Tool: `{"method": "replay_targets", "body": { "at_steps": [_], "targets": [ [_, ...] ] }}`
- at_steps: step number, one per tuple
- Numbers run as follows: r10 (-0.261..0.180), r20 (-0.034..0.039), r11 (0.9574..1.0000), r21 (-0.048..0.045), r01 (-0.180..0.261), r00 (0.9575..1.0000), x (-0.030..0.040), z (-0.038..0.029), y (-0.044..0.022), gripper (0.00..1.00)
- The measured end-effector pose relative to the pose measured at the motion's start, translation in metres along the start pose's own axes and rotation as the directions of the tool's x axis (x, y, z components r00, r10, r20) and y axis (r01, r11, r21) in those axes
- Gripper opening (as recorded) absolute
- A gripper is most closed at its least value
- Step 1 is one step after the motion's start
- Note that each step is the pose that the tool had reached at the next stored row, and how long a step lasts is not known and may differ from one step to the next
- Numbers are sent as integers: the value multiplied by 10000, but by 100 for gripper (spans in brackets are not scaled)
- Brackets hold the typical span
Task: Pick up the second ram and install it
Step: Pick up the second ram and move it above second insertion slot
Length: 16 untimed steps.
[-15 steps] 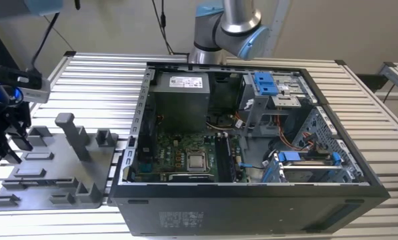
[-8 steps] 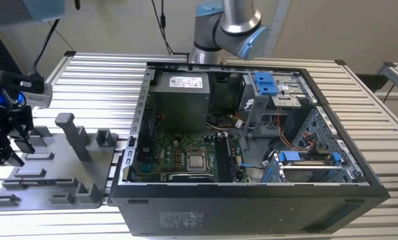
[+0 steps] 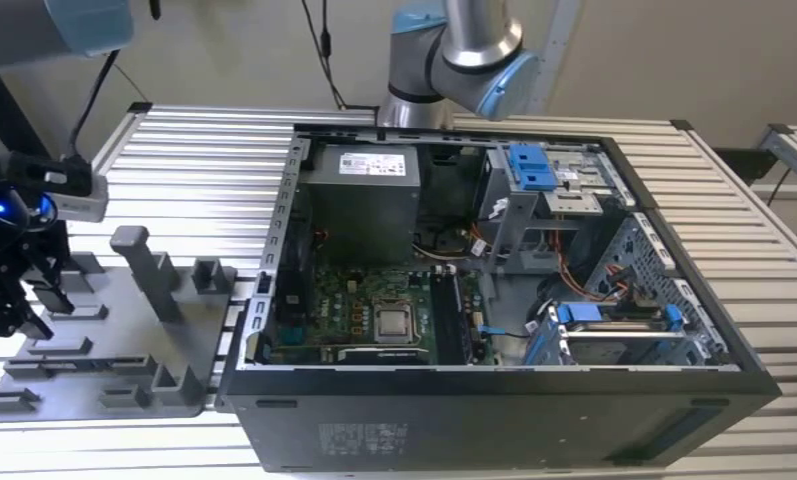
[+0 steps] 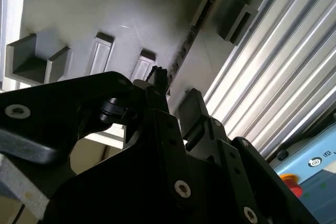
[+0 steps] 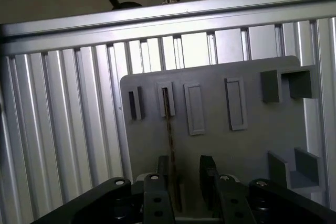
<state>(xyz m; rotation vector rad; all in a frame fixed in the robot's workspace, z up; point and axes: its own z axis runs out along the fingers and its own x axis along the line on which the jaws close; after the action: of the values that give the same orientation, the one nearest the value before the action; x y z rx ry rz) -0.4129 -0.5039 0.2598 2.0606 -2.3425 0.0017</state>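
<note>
One thin dark ram strip (image 5: 170,129) in the grey plate (image 5: 252,150) sits off-centre between open gripper (image 5: 185,174) jaws; closing may skew it.

The power supply's white label (image 3: 378,161) carries print too small to read.

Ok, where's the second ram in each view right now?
Exterior view: cannot pick it out; look under the gripper.
First wrist view: second ram on edge in a slot, between the open fingers.
Second wrist view: thin strip in its slot beyond the fingertips.
Shared landmark: grey tray.
</note>
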Motion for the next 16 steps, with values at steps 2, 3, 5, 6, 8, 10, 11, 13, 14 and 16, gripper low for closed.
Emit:
{"method": "replay_targets", "body": {
  "at_steps": [2, 3, 5, 6, 8, 10, 11, 13, 14, 16],
  "targets": [
    [-33, -16, 10000, 18, 33, 10000, 3, 18, -1, 38],
    [-58, -26, 10000, 24, 59, 10000, 4, 26, -1, 38],
    [-171, -45, 9998, 29, 171, 9998, 5, 48, -3, 38],
    [-254, -50, 9997, 31, 254, 9997, 5, 61, -3, 38],
    [-436, -53, 9990, 35, 437, 9990, 4, 80, -3, 38],
    [-497, -57, 9988, 34, 497, 9987, 4, 83, -2, 38],
    [-497, -57, 9988, 33, 497, 9987, 4, 83, -2, 38],
    [-499, -55, 9987, 34, 499, 9987, 4, 84, -2, 38],
    [-500, -55, 9987, 35, 500, 9987, 4, 85, -2, 38],
    [-500, -55, 9987, 35, 500, 9987, 4, 86, -2, 38]
  ]
}}
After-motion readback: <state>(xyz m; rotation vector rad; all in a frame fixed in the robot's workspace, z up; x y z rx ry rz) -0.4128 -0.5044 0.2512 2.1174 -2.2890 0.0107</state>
